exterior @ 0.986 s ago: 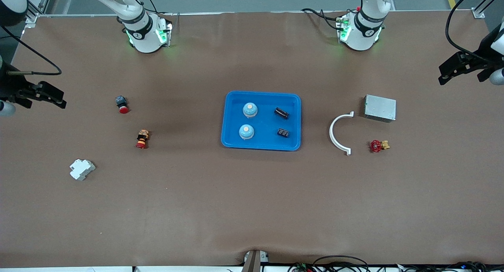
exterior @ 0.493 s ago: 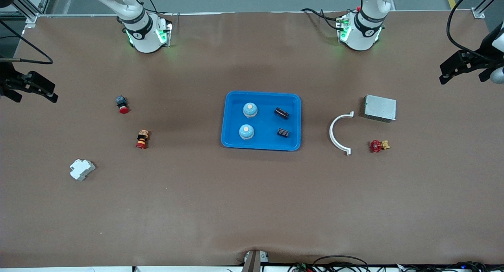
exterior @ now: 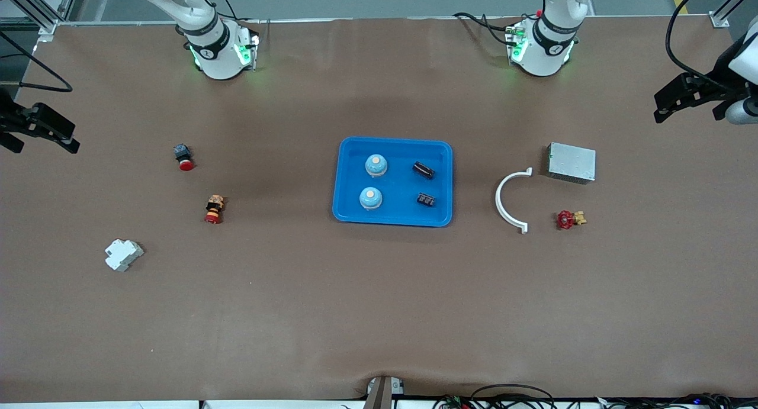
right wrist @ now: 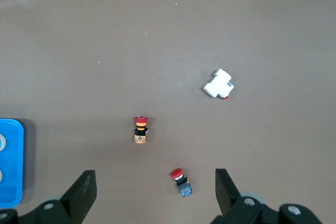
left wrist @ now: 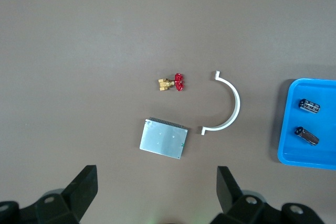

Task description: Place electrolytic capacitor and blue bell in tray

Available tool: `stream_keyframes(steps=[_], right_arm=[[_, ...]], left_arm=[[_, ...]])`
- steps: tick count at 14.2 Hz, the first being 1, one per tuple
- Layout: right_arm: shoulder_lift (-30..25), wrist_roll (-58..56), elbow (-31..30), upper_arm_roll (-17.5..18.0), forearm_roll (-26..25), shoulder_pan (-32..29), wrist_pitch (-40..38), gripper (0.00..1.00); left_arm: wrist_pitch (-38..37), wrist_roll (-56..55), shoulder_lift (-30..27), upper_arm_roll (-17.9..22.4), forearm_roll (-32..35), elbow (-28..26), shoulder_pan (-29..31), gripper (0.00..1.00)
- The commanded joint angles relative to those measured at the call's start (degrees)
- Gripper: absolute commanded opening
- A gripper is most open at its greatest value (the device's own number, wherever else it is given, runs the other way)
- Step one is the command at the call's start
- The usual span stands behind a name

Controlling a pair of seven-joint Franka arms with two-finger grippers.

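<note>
**Trainee:** Where are the task's things now, and what do your grippers do?

**Operator:** I see both blue bells [exterior: 375,165] [exterior: 370,198] standing in the tray [exterior: 349,211], on the side toward the right arm's end. The two electrolytic capacitors [exterior: 423,170] [exterior: 426,200] lie in the same tray, on the side toward the left arm's end. I judge the placing is done. My left gripper [left wrist: 156,192] hangs over the table's edge at the left arm's end, fingers spread apart and holding nothing. My right gripper [right wrist: 152,192] is the same over the right arm's end, wide apart and empty. Both arms wait.

**Trainee:** If you must take one again, how will it handle?

**Operator:** I think a bell is light, hard and smooth, and its dome can slip, so I would close on the low sides near the base. A capacitor is small, stiff and round, so it may roll; I would pinch across the body, not on the ends where I expect the thin legs are.

**Trainee:** Can you read any label?

**Operator:** No. The capacitors are too small to show their print. The grey metal box [exterior: 571,162] shows no writing that I can read.
</note>
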Motion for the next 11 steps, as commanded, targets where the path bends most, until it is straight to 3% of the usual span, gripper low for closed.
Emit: stream_keyframes(steps=[1,11], right_arm=[[0.4,0.2,1.3,0.8,0.3,-0.8,-0.4,1.0],[0.4,6.2,1.4,0.9,3.2,-0.8,-7.2,1.0]], left_arm=[[-1.2,-0.5,0.1,-0.9,-1.4,1.0,0.2,1.0],[-1.1,-1.7,0.9,-1.0,-1.3,1.3,0.4,1.0]])
